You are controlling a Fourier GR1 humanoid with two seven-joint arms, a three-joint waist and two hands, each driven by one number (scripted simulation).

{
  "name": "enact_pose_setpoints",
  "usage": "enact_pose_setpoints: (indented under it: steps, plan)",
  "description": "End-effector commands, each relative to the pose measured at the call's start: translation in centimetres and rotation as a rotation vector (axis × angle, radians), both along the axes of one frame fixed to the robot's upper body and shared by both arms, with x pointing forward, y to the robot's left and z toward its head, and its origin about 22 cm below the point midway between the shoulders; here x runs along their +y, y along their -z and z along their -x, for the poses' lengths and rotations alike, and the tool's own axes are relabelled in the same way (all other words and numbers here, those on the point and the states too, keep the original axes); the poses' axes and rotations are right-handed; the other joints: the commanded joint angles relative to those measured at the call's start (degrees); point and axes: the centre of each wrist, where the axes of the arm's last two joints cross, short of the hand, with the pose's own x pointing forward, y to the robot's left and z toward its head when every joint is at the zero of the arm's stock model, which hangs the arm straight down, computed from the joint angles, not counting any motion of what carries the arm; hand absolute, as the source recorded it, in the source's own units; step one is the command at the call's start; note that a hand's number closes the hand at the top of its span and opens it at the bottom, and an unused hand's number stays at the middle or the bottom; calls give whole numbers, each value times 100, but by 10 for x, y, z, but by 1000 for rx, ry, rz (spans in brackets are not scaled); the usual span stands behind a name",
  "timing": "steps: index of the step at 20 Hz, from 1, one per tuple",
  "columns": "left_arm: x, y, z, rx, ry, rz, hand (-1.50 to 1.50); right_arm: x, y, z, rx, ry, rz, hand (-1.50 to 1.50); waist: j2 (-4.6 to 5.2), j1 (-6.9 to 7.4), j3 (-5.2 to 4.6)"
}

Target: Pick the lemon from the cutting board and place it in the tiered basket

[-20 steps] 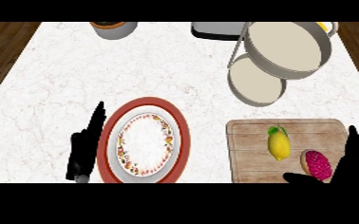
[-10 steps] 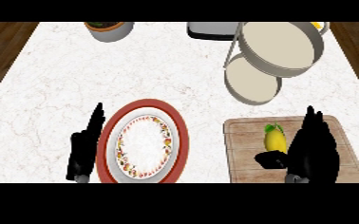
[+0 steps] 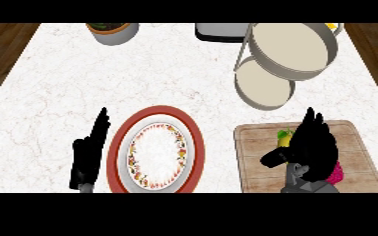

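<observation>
Right hand (image 3: 313, 147) — fingers straight, holding nothing — covers most of lemon (image 3: 283, 137) on cutting board (image 3: 255, 152); centre palm before curling.

**Colours on the worktop**

The worktop (image 3: 148, 75) is white marble with faint brownish veins. By the black left hand (image 3: 88, 152) lies a plate (image 3: 156, 150) with a red rim, white centre and a ring of red and yellow speckles. Under the black right hand (image 3: 314, 147) the cutting board (image 3: 255, 155) is light wood-grained; the lemon (image 3: 284, 137) shows yellow-green, a magenta thing (image 3: 337, 172) beside it. The tiered basket (image 3: 288, 55) is grey-walled, cream inside.
</observation>
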Motion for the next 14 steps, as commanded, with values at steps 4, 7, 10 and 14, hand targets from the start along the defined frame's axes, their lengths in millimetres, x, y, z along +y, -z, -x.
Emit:
enact_pose_setpoints:
  steps: [4,7,10,14]
  plan:
    - [6,-10,-5,22,5,9,0,7,-2,-19,196,174,4,-150,-2,3,-2]
    - [-2,12,11,14,-6,-2,0,6,-2,-20,190,181,-5,-150,-6,-10,-7]
    - [-4,-2,10,35,11,0,0,8,8,-19,217,175,-17,-150,-12,-2,-1]
    - [26,1,9,27,-2,-5,0,-14,18,-22,274,181,-45,-150,-5,-35,-5]
